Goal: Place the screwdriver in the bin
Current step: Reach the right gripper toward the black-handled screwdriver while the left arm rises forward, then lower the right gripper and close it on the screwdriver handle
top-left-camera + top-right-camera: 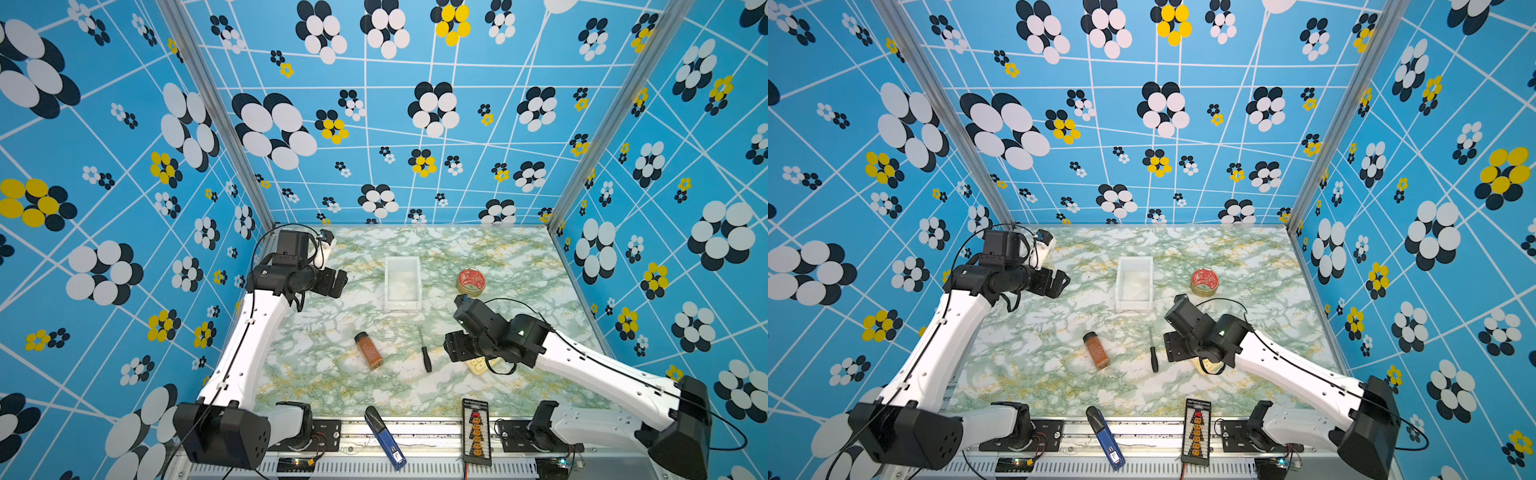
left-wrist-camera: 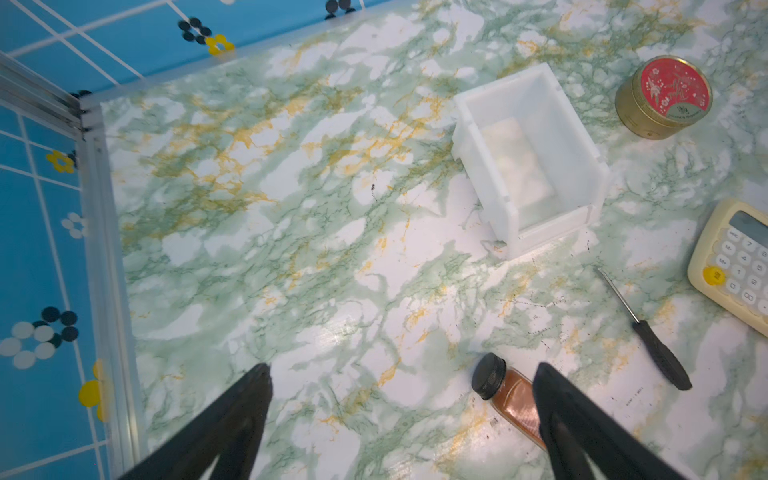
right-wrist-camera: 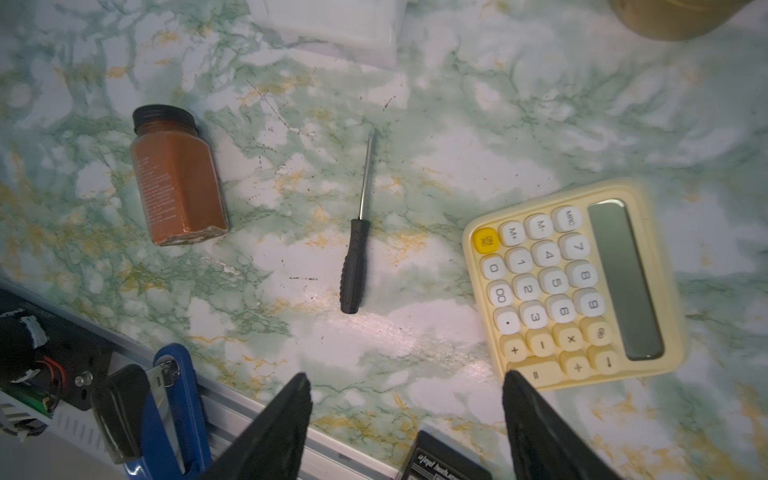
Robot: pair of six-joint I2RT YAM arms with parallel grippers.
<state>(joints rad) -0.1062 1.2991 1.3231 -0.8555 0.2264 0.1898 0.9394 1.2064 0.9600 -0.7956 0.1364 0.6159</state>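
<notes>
The screwdriver (image 1: pixel 424 351) (image 1: pixel 1153 351), with a black handle and a thin shaft, lies flat on the marble table with its tip toward the bin (image 1: pixel 402 307) (image 1: pixel 1133 306). The bin is a white translucent tub, standing farther back with nothing visible inside. My right gripper (image 1: pixel 451 349) (image 3: pixel 405 378) hangs open and holds nothing. It is just right of the screwdriver (image 3: pixel 353 266), above a calculator. My left gripper (image 1: pixel 336 282) (image 2: pixel 401 370) is open and holds nothing at the back left, well away from the screwdriver (image 2: pixel 652 340) and to the left of the bin (image 2: pixel 552 230).
A brown spice jar (image 1: pixel 369 351) lies left of the screwdriver. A red-lidded tin (image 1: pixel 471 281) stands right of the bin. The yellow calculator (image 3: pixel 573 282) sits under my right arm. A blue-and-black stapler and a black connector board (image 1: pixel 477 430) lie at the front edge.
</notes>
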